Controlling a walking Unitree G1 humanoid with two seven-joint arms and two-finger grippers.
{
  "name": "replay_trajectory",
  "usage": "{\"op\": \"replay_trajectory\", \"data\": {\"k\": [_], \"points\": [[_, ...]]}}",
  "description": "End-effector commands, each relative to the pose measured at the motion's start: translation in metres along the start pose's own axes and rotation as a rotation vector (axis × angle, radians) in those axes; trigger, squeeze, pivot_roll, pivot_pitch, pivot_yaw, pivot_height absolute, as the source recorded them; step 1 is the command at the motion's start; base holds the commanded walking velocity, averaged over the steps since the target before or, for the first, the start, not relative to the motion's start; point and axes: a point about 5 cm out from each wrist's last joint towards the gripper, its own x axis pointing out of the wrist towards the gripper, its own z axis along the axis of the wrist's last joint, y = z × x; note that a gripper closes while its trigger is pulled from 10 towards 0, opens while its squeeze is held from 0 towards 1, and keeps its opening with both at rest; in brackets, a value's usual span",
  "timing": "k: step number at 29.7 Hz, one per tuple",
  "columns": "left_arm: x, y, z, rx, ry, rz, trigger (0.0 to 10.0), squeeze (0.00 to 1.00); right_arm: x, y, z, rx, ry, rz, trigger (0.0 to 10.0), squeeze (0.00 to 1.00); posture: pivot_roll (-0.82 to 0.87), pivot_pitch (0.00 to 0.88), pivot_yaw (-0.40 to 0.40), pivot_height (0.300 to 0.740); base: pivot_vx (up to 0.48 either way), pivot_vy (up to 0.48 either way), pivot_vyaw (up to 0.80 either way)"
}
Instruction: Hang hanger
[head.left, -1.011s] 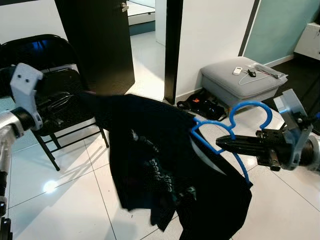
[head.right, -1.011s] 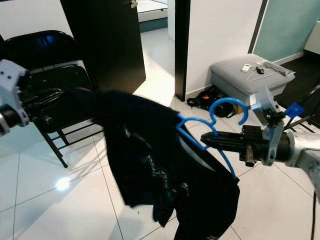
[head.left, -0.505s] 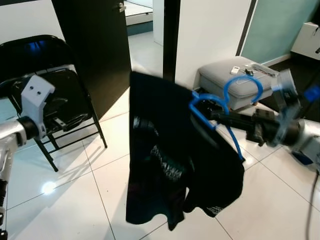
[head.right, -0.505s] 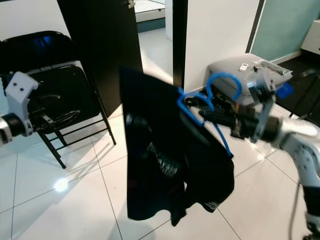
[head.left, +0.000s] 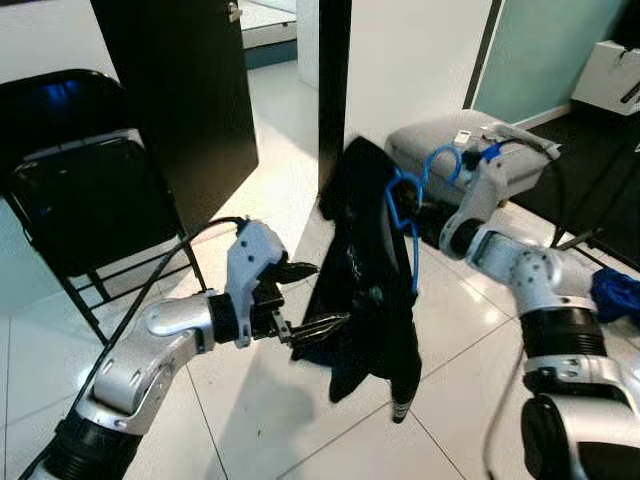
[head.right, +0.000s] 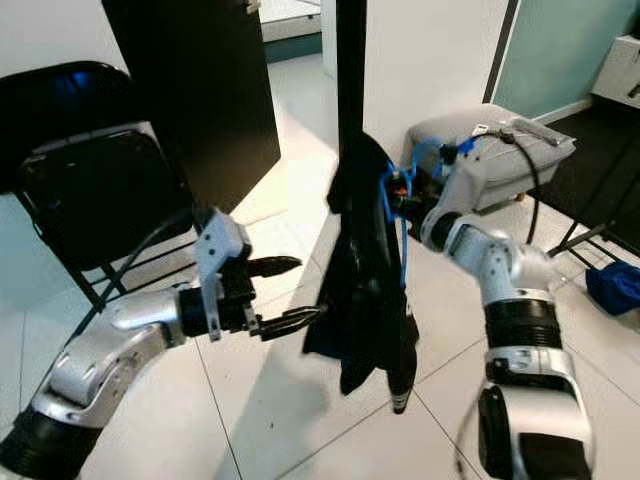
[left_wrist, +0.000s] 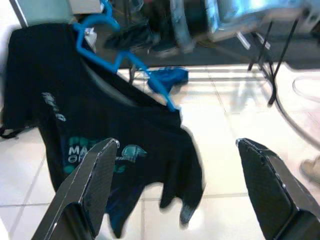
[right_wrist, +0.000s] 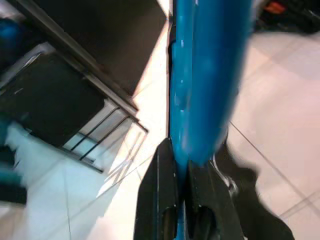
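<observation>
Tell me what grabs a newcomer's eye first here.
A black T-shirt on a blue hanger hangs in mid-air at the centre, held up by the right end effector. The left end effector, fingers open, reaches toward the shirt's lower edge. A black folding chair stands behind, on the left.

Home: ottoman (head.left: 480, 150), folding chair (head.left: 85, 190)

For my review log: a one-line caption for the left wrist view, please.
Open left gripper faces a black T-shirt hanging on a blue hanger above the white tiled floor.
</observation>
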Motion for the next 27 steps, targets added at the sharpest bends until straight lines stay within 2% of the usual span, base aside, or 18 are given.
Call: {"op": "replay_trajectory", "data": {"k": [1,4,6,7,14,15,19,20,25,26,27], "points": [[0.005,-0.011,-0.004,-0.015,0.016,-0.021,10.0,0.0,0.005,0.011,0.005,0.041,-0.039,-0.027,10.0,0.0,-0.05,0.032,0.007,0.74,0.0,0.0,0.0],[0.012,-0.027,-0.011,-0.053,0.027,-0.055,10.0,0.0,0.012,0.032,-0.005,0.085,-0.024,-0.004,10.0,0.0,-0.04,0.036,0.013,0.74,0.0,0.0,0.0],[0.013,-0.029,-0.012,-0.059,0.029,-0.059,10.0,0.0,0.013,0.035,-0.005,0.089,-0.022,0.002,10.0,0.0,-0.04,0.036,0.013,0.74,0.0,0.0,0.0],[0.015,-0.034,-0.014,-0.061,0.054,-0.052,10.0,0.0,0.014,0.045,-0.001,0.109,-0.021,0.002,10.0,0.0,-0.04,0.043,0.018,0.74,0.0,0.0,0.0],[0.018,-0.038,-0.025,-0.064,0.113,-0.029,10.0,0.0,0.012,0.051,0.009,0.135,-0.043,-0.007,10.0,0.0,-0.05,0.05,0.028,0.74,0.0,0.0,0.0],[0.018,-0.039,-0.03,-0.069,0.146,-0.017,10.0,0.0,0.01,0.051,0.015,0.15,-0.062,-0.016,10.0,0.0,-0.05,0.053,0.034,0.74,0.0,0.0,0.0],[0.016,-0.032,-0.042,-0.055,0.229,0.043,10.0,0.0,0.002,0.051,0.038,0.202,-0.126,-0.007,10.0,0.0,-0.05,0.055,0.045,0.74,0.0,0.0,0.0],[0.016,-0.032,-0.042,-0.055,0.229,0.043,10.0,0.0,0.002,0.051,0.038,0.202,-0.126,-0.007,10.0,0.0,-0.05,0.055,0.045,0.74,0.0,0.0,0.0],[0.016,-0.022,-0.043,0.012,0.254,0.125,10.0,0.0,-0.004,0.061,0.052,0.226,-0.154,0.042,10.0,0.0,-0.05,0.055,0.049,0.74,0.0,0.0,0.0],[0.017,-0.014,-0.046,0.059,0.283,0.195,10.0,0.0,-0.007,0.066,0.057,0.223,-0.164,0.061,10.0,0.0,-0.05,0.057,0.052,0.74,0.0,0.0,0.0],[0.017,-0.012,-0.048,0.064,0.298,0.214,10.0,0.0,-0.008,0.068,0.058,0.222,-0.168,0.065,10.0,0.0,-0.05,0.057,0.052,0.74,0.0,0.0,0.0]]}}
